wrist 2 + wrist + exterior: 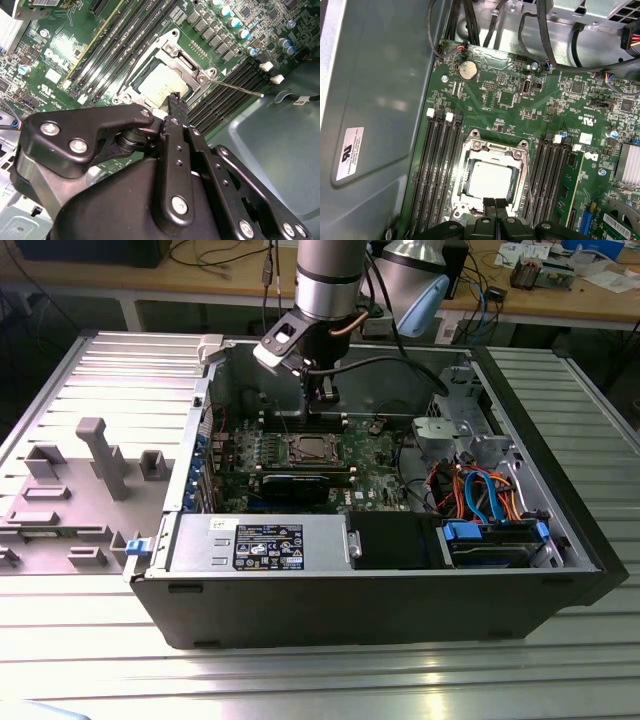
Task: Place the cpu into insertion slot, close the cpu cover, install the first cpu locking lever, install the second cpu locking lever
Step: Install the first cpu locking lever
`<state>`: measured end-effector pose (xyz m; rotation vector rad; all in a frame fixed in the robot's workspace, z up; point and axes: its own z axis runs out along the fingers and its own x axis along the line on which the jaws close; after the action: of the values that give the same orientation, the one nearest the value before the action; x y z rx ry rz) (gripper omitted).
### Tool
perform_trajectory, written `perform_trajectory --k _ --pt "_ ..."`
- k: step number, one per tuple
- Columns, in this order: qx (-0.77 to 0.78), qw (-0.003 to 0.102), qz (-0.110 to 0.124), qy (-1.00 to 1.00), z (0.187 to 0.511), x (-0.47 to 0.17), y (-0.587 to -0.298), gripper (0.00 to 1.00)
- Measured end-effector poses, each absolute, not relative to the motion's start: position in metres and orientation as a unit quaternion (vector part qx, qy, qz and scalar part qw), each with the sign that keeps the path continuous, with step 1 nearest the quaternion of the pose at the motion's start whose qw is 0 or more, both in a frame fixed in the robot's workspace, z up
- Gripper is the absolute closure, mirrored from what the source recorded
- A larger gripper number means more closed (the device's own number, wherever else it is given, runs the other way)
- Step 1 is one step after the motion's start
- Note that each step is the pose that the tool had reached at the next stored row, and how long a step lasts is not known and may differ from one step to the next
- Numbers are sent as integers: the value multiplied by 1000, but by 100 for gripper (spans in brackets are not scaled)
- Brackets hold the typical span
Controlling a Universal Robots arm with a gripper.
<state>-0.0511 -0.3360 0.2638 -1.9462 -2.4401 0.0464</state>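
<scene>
Cpu (490, 181) seen seated in insertion slot (464, 186) on green motherboard (505, 107). Silver top framed by window of cpu cover (492, 153), which is laid flat over it. Gripper (495, 204) held just above socket edge, fingers pressed together, nothing pinched. In second wrist view, thin locking lever (240, 88) seen sticking out over memory slots (215, 102), clear of cover. In exterior view, arm (325, 280) seen reaching down inside open computer case (400, 610).
</scene>
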Motion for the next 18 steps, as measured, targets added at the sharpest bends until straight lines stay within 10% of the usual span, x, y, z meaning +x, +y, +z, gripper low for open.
perform_trajectory --k 18 --pt "-615 10 15 -788 264 -51 -336 89"
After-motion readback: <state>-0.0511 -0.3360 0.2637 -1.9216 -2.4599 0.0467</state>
